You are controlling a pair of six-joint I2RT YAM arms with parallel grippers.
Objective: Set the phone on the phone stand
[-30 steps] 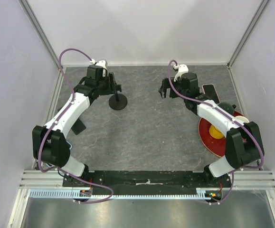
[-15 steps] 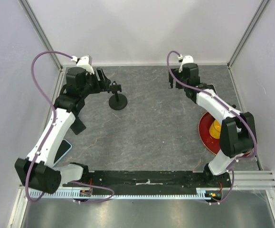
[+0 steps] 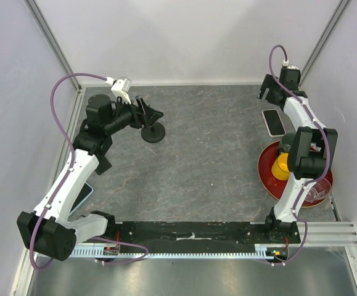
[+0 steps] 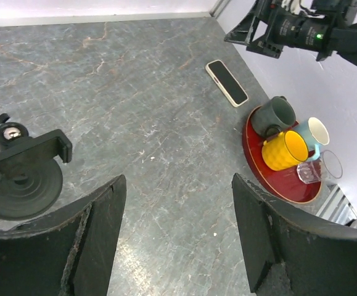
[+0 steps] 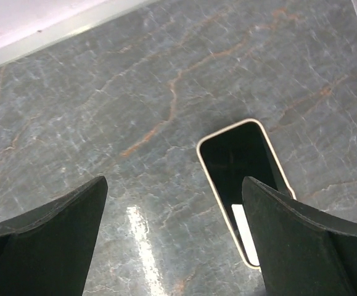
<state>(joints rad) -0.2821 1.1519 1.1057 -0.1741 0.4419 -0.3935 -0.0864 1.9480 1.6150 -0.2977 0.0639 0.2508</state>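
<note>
- Approach step: right gripper (image 5: pixel 173 197) above phone (image 5: pixel 246 185), fingers wide, empty.
- Phone flat on table (image 3: pixel 215 160), well apart from phone stand (image 3: pixel 153 131).
- Left gripper (image 4: pixel 178 246) wide, empty.
- Next we'd descend, pinch phone's long edges.

A: What is the phone (image 5: pixel 243 185) showing?
B: A black screen inside a cream rim; the table (image 4: pixel 135 80) is showing grey stone with rust veins.
A: The phone stand (image 4: pixel 21 179)?
B: It's looking plain black. The plate (image 4: pixel 267 179) on the right is showing red, a mug (image 4: pixel 284 150) on it yellow.
</note>
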